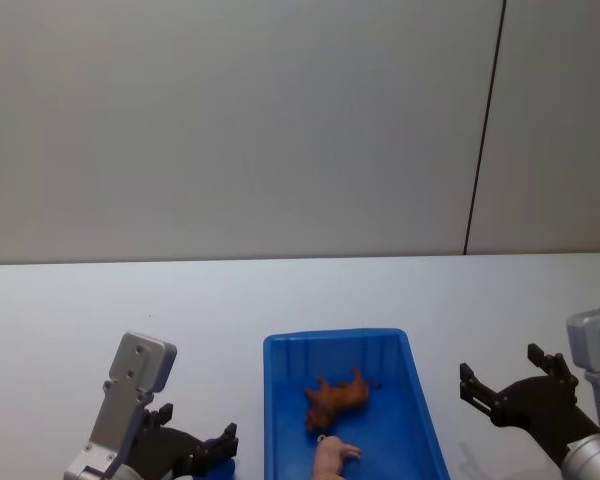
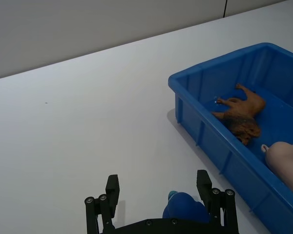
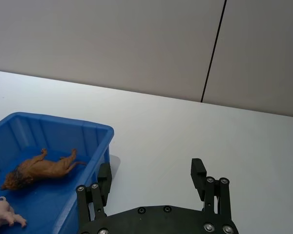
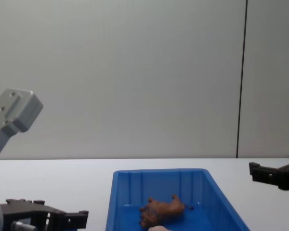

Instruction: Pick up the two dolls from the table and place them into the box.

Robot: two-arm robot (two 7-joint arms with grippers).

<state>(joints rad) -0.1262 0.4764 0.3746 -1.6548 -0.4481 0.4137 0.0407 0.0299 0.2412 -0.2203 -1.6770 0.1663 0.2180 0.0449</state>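
Brown doll point(image 1: 337, 398) is lying on its side on the floor of the box point(image 1: 280, 352), roughly mid-bin; there's also a pale pink figure point(image 1: 333, 459) sitting in the box at its near end, just beside the brown one, not touching it as far as I can tell. Box is sitting on the white table point(image 1: 100, 310) between the two arms. Left gripper point(image 2: 158, 192) is hanging low over the table just left of the box, fingers spread wide, and the blue doll point(image 2: 184, 209) is sitting between them close to the palm, nearer the box-side finger; can't tell if either finger is touching it, so not calling it a grasp. In the head view the blue doll is showing as a sliver right at the left gripper tips by the box's near left corner. Right gripper point(image 3: 151, 175) is hovering to the right of the box over bare table, jaws wide open, holding nothing.
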